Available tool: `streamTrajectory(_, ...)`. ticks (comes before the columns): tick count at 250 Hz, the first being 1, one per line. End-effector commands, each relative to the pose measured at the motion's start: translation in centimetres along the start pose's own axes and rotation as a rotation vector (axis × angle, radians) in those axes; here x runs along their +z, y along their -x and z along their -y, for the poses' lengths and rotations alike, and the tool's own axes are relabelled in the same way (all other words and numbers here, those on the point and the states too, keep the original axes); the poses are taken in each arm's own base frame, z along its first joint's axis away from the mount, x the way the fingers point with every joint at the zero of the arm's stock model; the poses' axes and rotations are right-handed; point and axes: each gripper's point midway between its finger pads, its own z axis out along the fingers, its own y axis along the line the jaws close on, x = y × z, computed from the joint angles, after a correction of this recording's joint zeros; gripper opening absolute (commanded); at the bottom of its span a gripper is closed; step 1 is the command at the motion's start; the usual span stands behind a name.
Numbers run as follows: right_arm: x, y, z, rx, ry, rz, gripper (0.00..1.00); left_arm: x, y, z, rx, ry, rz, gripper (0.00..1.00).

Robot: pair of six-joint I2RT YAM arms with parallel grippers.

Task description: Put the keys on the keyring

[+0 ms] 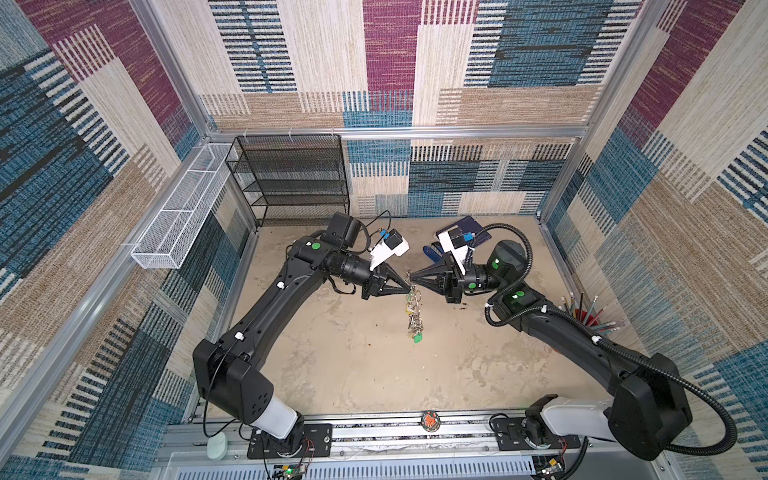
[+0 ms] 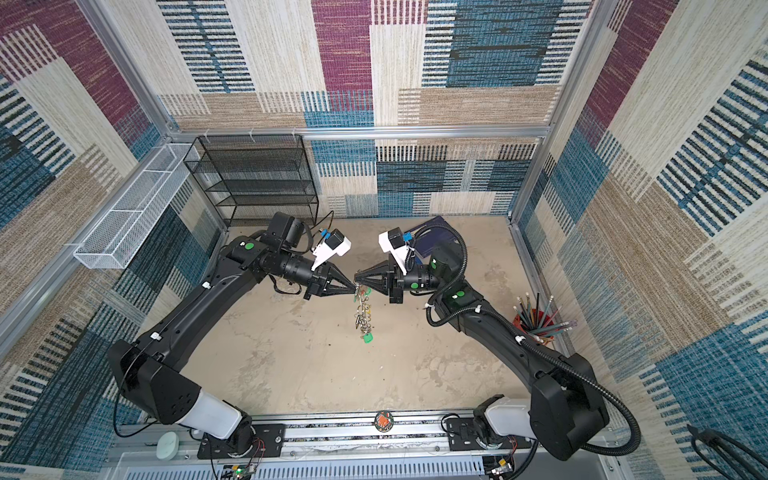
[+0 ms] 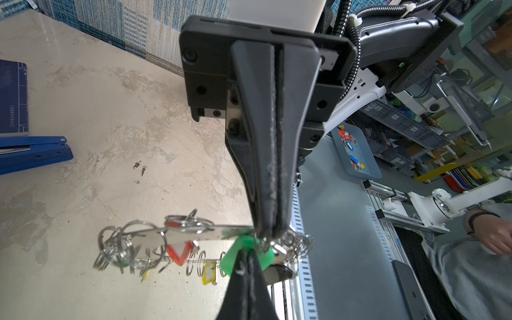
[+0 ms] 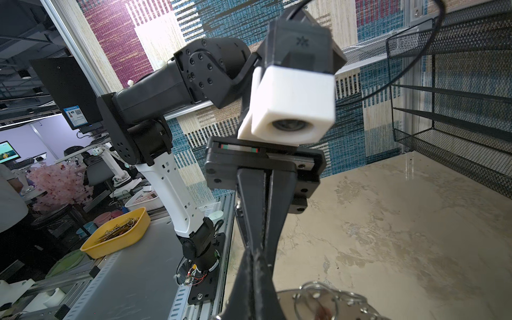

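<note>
1. Left side first: the left gripper (image 1: 404, 287) has its jaws pressed fully together on the keyring's top edge. That edge is thin, slick metal, so I'd say a pinch flat across its faces is the only safe hold. The left arm comes up from the near-left base, elbow pushed toward the back wall, wrist rolled, fingers pointing level toward the middle.
2. Centre now: the keyring (image 3: 188, 235) is off the table (image 1: 353, 365), hanging edge-on below the two fingertips in both top views. Split rings (image 3: 109, 250) and a red tag (image 3: 180, 253) dangle off it. It's a stiff metal disc, light I'd judge, but loose and jangly. Take it by the bare rim rather than a split ring, or it swivels. Whether a green tag's key is already threaded, I cannot tell.
3. Right side: the right gripper (image 1: 412, 276) is clamped tight too, nipping the keyring's upper rim, its tip almost touching the left one's. The right arm mirrors its partner, forearm level, fingers aimed left.
</note>
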Motion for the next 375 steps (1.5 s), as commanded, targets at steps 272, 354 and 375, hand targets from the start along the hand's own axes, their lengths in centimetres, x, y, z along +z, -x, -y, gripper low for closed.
streamTrajectory(272, 0.1, 0.9, -0.9, -0.042, 0.036, 0.036, 0.0, -3.9, 0.8, 1.0, -0.001, 0.176, 0.317, 0.54)
streamTrajectory(354, -0.1, 1.0, -1.4, -0.038, 0.048, 0.042, 0.0, -3.7, 2.4, 1.0, 0.015, 0.111, 0.41, 0.54)
streamTrajectory(375, -0.1, 1.0, -1.5, -0.04, 0.048, 0.043, 0.0, -3.3, 2.3, 1.1, 0.008, 0.09, 0.394, 0.52)
